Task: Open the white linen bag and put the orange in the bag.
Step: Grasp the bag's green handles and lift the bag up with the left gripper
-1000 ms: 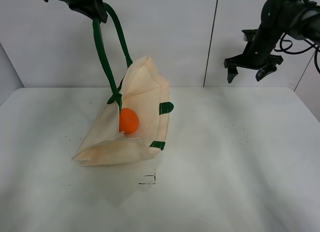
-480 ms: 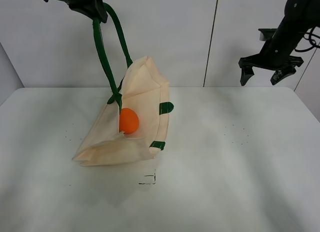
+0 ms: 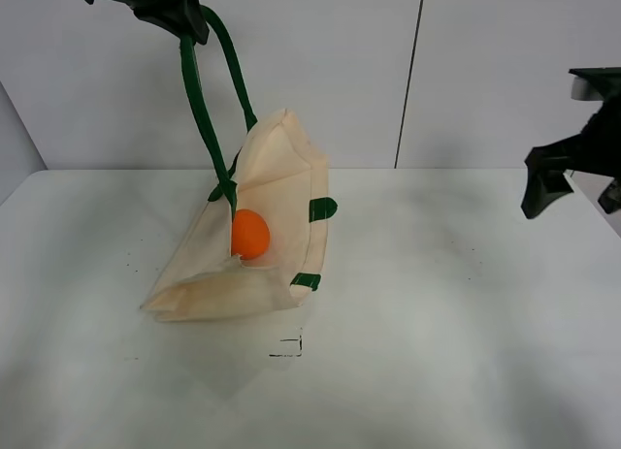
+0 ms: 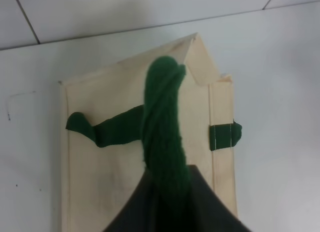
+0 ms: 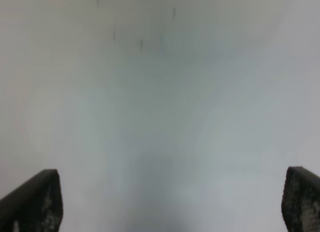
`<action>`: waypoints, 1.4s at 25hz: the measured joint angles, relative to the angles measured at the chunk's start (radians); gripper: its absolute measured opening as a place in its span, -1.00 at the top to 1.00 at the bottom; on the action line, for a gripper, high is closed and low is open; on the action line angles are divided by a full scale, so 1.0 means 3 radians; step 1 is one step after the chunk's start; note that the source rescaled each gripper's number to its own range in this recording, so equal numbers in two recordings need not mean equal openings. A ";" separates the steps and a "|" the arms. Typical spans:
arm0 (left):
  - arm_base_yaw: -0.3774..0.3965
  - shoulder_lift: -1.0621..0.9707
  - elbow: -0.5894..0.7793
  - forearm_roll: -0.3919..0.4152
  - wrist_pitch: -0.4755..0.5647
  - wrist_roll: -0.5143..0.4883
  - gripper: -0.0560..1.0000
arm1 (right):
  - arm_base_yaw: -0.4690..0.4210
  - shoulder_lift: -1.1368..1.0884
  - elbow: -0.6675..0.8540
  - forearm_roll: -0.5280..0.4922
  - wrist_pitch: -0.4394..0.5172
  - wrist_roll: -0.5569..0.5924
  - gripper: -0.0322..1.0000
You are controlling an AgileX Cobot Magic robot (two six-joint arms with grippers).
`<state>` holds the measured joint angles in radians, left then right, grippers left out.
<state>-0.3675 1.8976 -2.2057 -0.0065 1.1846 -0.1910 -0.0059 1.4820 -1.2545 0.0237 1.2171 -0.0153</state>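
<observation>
The white linen bag (image 3: 254, 238) stands on the table, its mouth pulled open toward the right. My left gripper (image 3: 179, 11) is shut on a dark green strap handle (image 3: 199, 100) and holds it high above the bag. The orange (image 3: 249, 233) lies inside the open bag. In the left wrist view the handle (image 4: 162, 122) runs up into the gripper over the cream bag (image 4: 110, 167). My right gripper (image 3: 572, 189) is open and empty at the far right edge, well away from the bag. Its fingertips (image 5: 35, 199) show wide apart over bare table.
The white table (image 3: 437, 323) carries a small black mark (image 3: 288, 347) in front of the bag. A white panelled wall (image 3: 417, 71) stands behind. The second green handle's ends (image 3: 322, 208) show on the bag's right side.
My right arm has moved right and down, from upper right to the far right edge. The left gripper, bag and orange have not moved.
</observation>
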 joint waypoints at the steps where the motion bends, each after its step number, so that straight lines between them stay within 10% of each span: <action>1: 0.0000 0.0000 0.0000 0.0000 0.0000 0.0000 0.89 | 0.0000 -0.0166 0.0190 0.0003 0.0003 -0.0009 -1.00; 15: 0.0000 0.0000 0.0000 0.0000 0.0000 0.0000 0.89 | 0.0000 -0.3000 0.2384 0.0018 -0.0378 -0.0047 -1.00; 35: 0.0000 0.0016 0.0000 0.0000 0.0000 0.0000 0.89 | 0.0038 -0.4954 0.2544 0.0013 -0.0621 -0.0021 -1.00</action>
<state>-0.3675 1.9022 -2.2057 -0.0065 1.1846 -0.1910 0.0055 -0.0043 -0.4911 0.0275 1.0308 -0.0216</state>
